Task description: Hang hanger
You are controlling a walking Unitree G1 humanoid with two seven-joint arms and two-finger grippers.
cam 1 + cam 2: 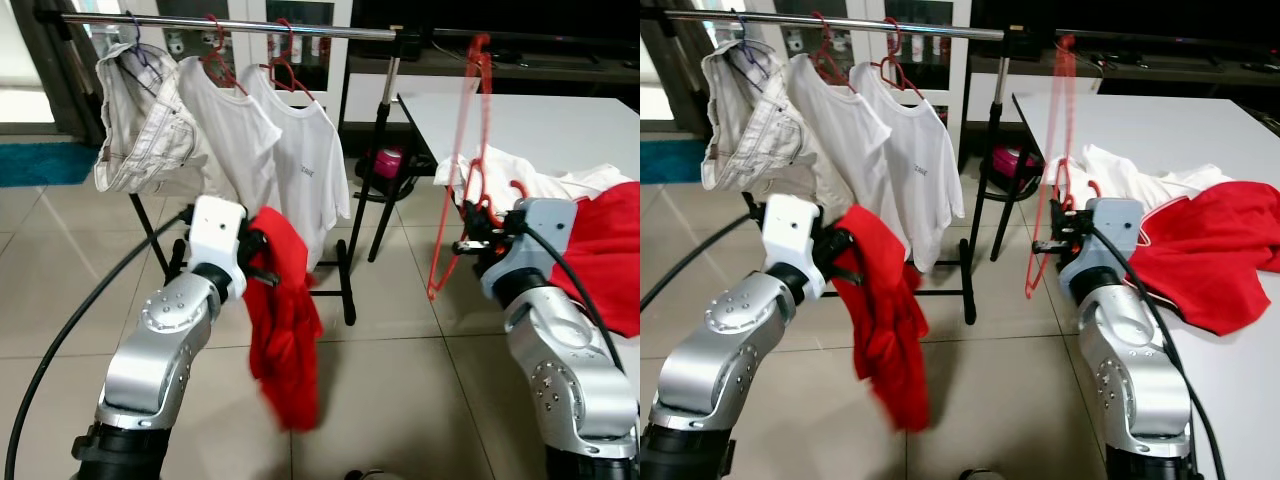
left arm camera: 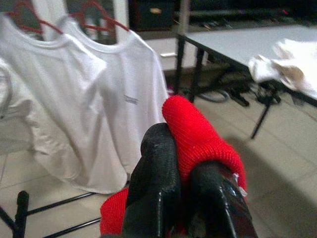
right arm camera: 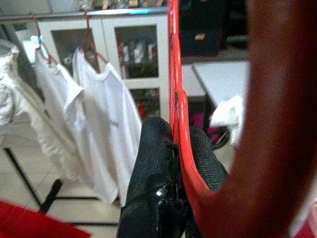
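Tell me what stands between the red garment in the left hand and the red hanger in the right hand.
In the left eye view, the rack's black upright and bare floor tiles lie between the red garment held by the left hand and the red hanger held by the right hand.

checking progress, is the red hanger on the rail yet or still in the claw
Still in the claw: the right claw is shut on the red hanger, whose hook is down by the claw; it's not hooked on the rail.

You get even, bright indoor light; daylight glares at upper left. Head views sharp. Near black fingers [image 2: 158, 193] and thin red plastic hanger [image 3: 181, 124] blur.
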